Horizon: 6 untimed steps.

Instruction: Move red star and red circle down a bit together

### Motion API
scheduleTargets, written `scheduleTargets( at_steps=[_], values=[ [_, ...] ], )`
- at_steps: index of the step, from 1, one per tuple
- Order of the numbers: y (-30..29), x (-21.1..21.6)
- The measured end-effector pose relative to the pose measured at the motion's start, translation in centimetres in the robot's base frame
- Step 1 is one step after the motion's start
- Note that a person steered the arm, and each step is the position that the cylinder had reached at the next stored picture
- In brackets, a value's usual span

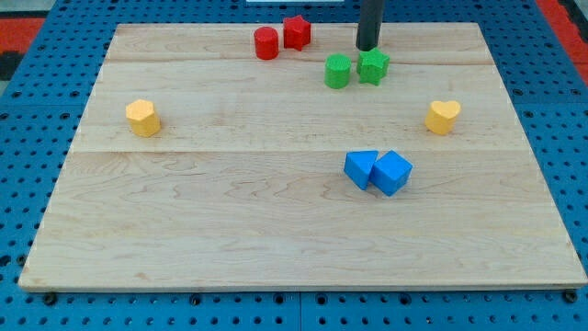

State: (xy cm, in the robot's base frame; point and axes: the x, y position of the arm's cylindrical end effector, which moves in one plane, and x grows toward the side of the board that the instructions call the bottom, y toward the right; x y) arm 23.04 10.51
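My tip (368,48) holds nothing and rests at the far edge of the worktop (230,230), just behind the green star (373,66) and right of the red star (296,32). The red star stands close to the red circle (266,43) on its left, both solid red, far-centre. Two red, two green including a green circle (337,71), two blue (378,170), two yellow (142,118) blocks.

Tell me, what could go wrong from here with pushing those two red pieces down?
My tip is just behind the green star, so it may knock that on its way. The red star and red circle sit near the board's top edge, leaving little room behind them; they could also separate.
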Motion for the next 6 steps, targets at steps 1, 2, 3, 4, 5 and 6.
scheduleTargets(
  at_steps=[1, 2, 3, 4, 5, 6],
  values=[
    [-1.1, -3.7],
    [-2.5, -3.8],
    [-6.7, -3.7],
    [-12.5, -3.7],
    [-16.8, -3.6],
    [-20.0, -2.7]
  ],
)
